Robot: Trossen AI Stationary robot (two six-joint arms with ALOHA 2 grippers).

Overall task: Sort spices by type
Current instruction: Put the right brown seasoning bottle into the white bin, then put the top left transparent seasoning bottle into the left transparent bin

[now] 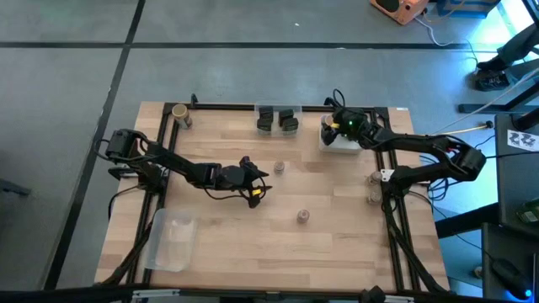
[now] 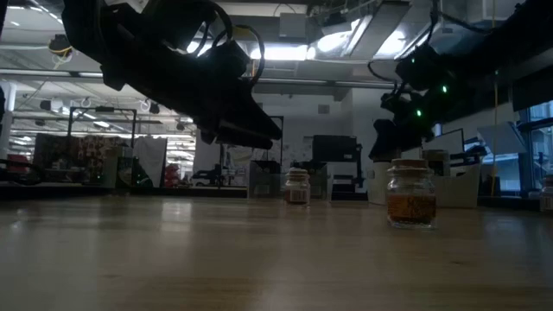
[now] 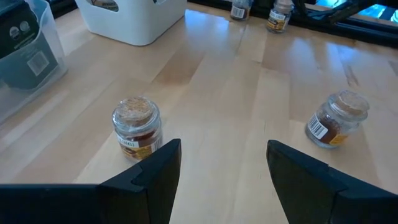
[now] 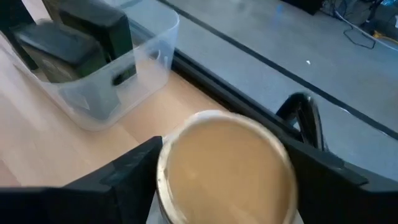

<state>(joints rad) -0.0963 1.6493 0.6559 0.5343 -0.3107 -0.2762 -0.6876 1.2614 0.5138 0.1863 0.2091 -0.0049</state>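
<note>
High view: left end effector [image 1: 258, 187] held mid-desk, near small jar [image 1: 280, 167]. Right end effector [image 1: 330, 128] held over white tray [image 1: 341, 146] at far edge.

Left wrist view: fingers spread, released; small jar should be centred between them before closing.

Right wrist view: tan-topped jar [image 4: 227, 167] gripped; should be lowered slowly.

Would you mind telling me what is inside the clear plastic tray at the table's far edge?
The clear plastic tray holds four dark boxy objects, lying close together. Their contents cannot be seen. In the right wrist view, the right gripper is closed around a round tan-topped jar beside the tray.
</note>
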